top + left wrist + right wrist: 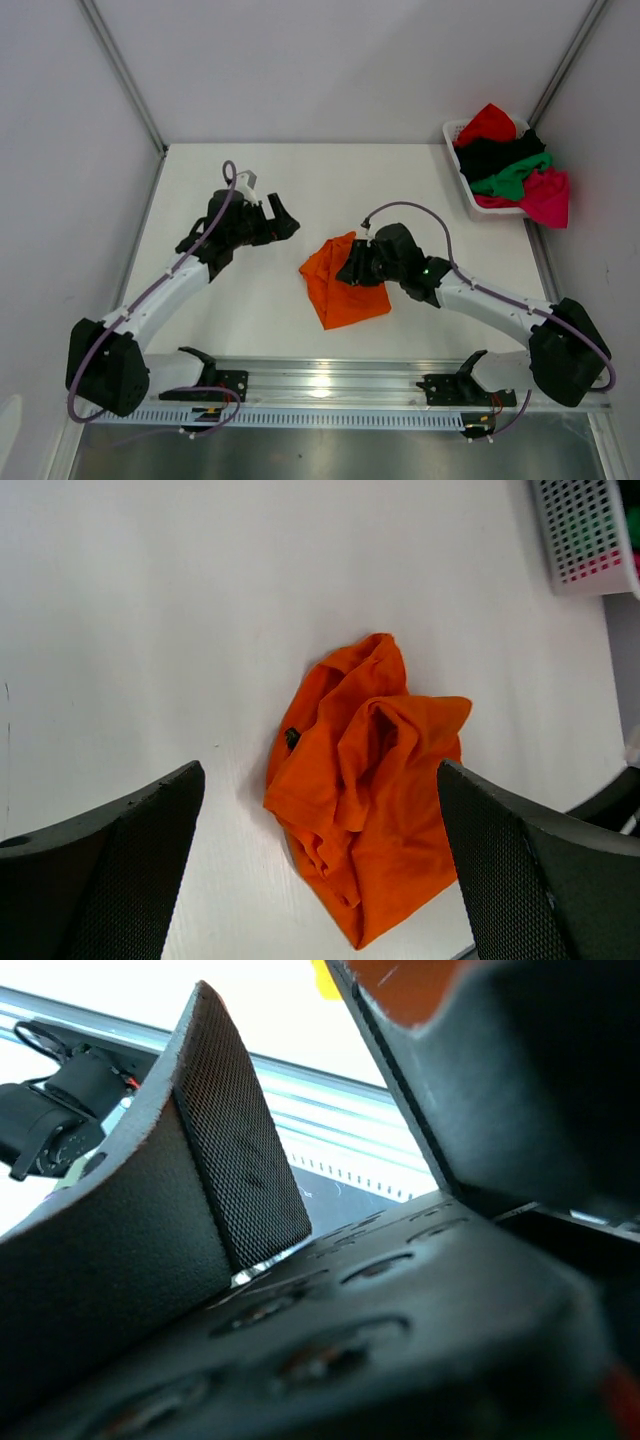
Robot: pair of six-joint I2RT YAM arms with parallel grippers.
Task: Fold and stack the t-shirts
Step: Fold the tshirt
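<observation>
A crumpled bright orange t-shirt [335, 295] [385, 820] lies on the white table between the two arms. My left gripper [283, 218] [320, 768] hovers to its left, wide open and empty, with the shirt showing between its fingers. My right gripper [352, 268] [265, 975] sits over the shirt's right part. Its jaws stand partly apart, a scrap of orange shows by the fingertips, and whether cloth is pinched is unclear. Red [488, 122], black [490, 155], green [515, 175] and magenta-pink [548, 197] t-shirts are heaped in the basket.
The white slatted basket [452, 130] [585, 540] stands at the far right corner of the table. A metal rail [330, 385] runs along the near edge with both arm bases on it. Grey walls close in on the left, back and right.
</observation>
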